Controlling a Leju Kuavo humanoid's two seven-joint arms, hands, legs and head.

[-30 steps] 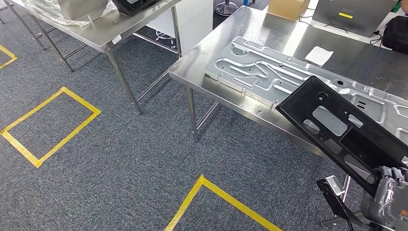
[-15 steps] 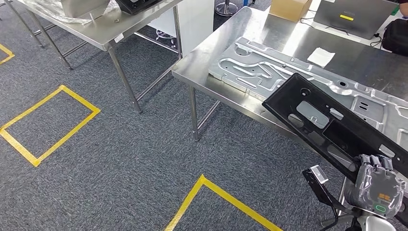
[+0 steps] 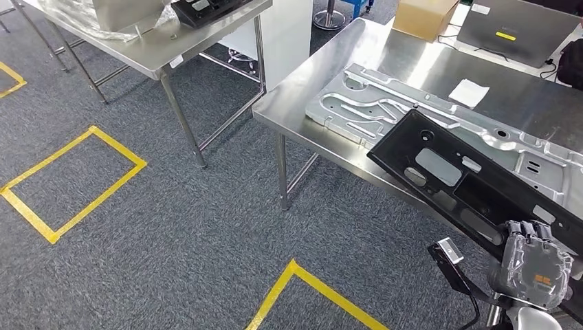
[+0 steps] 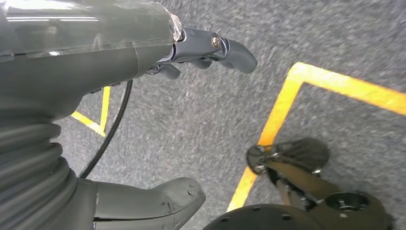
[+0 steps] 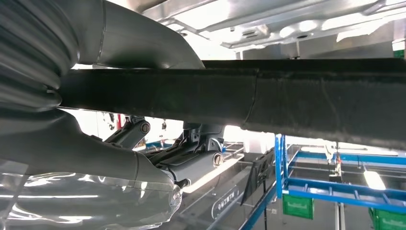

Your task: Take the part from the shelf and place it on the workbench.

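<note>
We hold the black plastic part [image 3: 474, 184] in our right hand [image 3: 535, 265], which grips its near end at the lower right of the head view; in the right wrist view the thumb [image 5: 143, 43] lies on one face of the part [image 5: 287, 98] and the fingers [image 5: 191, 160] on the other, clamped across its long edge. The part is a long, flat panel with several cut-outs, tilted, and its far end reaches over the front edge of the steel tabletop [image 3: 385, 62], above a stamped sheet-metal panel [image 3: 385, 110] that lies flat there. We cannot tell whether the part's far end touches that panel.

The tabletop's near corner points toward us, with thin steel legs below it. Between this tabletop and a second steel table [image 3: 148, 48] at the upper left runs a strip of open grey carpet [image 3: 206, 227] marked with yellow tape [image 3: 75, 182] — a full square on the left, a corner of another in the foreground.

On the far side of the tabletop sit a cardboard box [image 3: 426, 15], a grey laptop [image 3: 519, 27] with a small yellow sticker whose writing is too small to read, and a white slip of paper [image 3: 469, 92]. The orange mark on the back of our right hand is too small to read as well.

Our left hand [image 4: 143, 120] hangs over the carpet, fingers [image 4: 215, 48] and thumb apart, holding nothing.
</note>
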